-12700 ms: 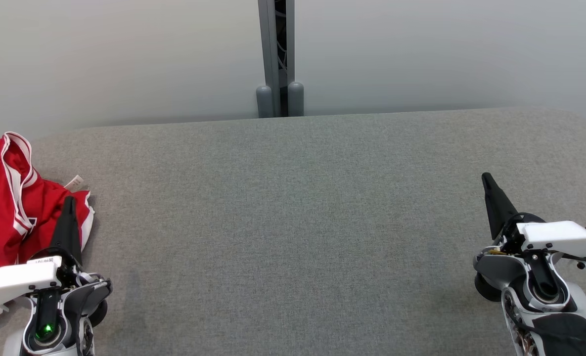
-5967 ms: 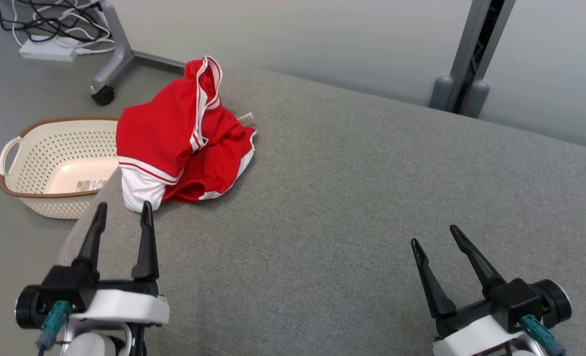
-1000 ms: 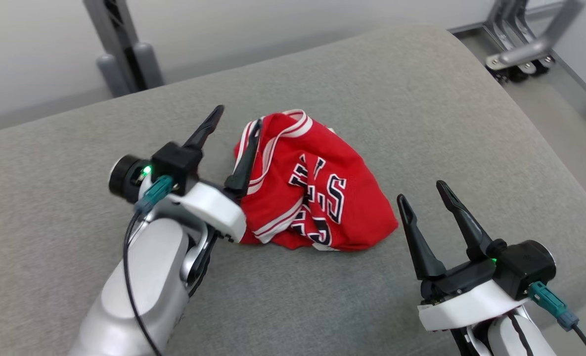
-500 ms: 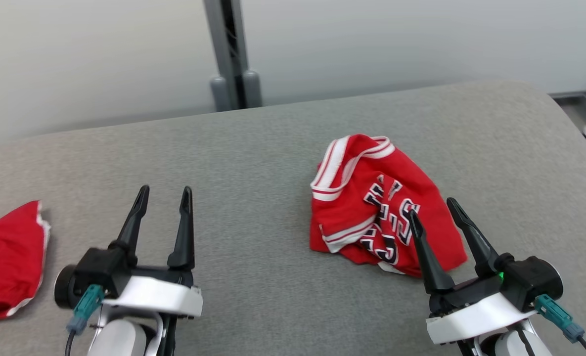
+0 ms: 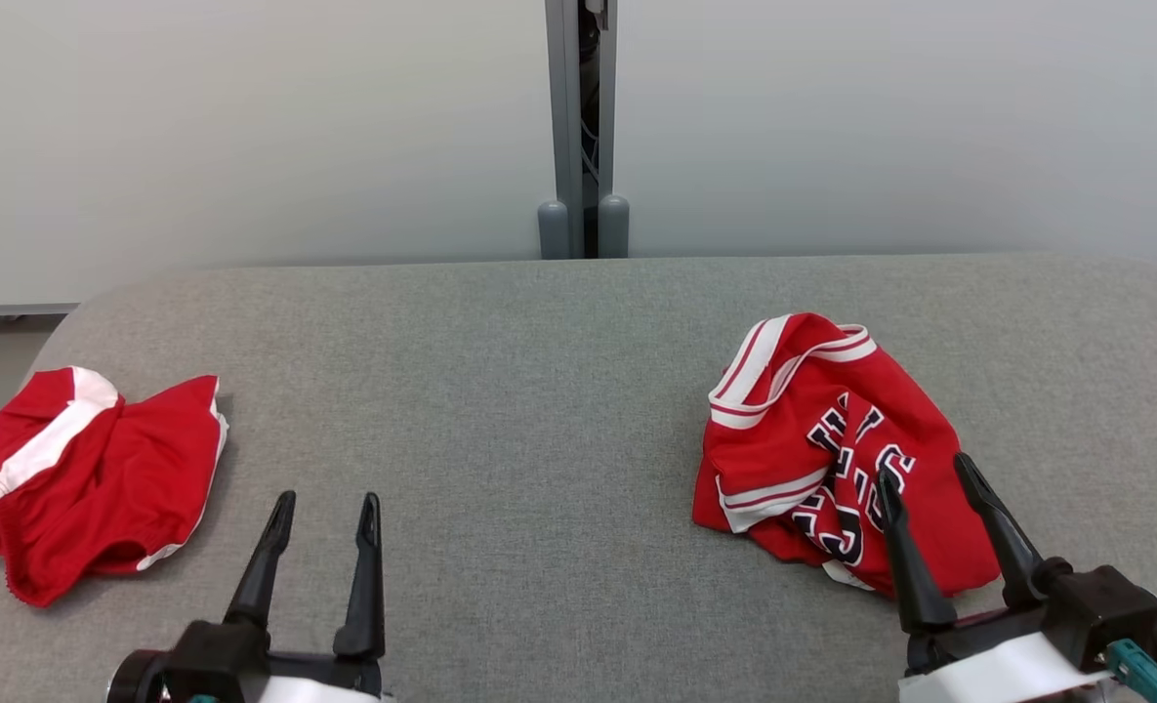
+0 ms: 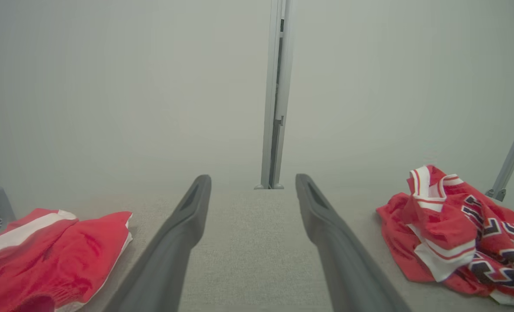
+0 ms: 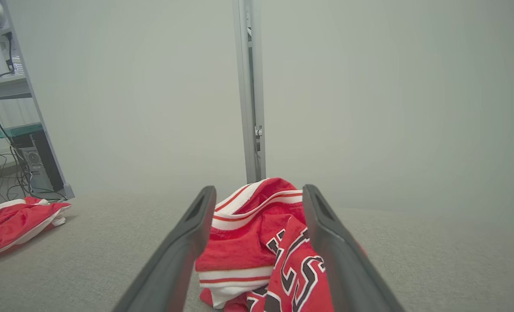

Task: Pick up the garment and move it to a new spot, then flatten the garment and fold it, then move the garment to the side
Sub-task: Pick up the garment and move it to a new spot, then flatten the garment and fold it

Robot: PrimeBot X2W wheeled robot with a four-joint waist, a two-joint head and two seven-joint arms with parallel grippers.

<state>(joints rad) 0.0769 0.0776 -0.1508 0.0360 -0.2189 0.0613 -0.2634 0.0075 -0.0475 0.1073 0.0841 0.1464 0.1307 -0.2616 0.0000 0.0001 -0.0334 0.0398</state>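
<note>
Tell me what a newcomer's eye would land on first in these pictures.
The crumpled red jersey with dark lettering, lying on the right of the grey table, just in front of the open right gripper. Next, the second red garment with a white stripe near the table's left end.

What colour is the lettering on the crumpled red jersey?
Dark lettering outlined in white; the head view shows it best.
</note>
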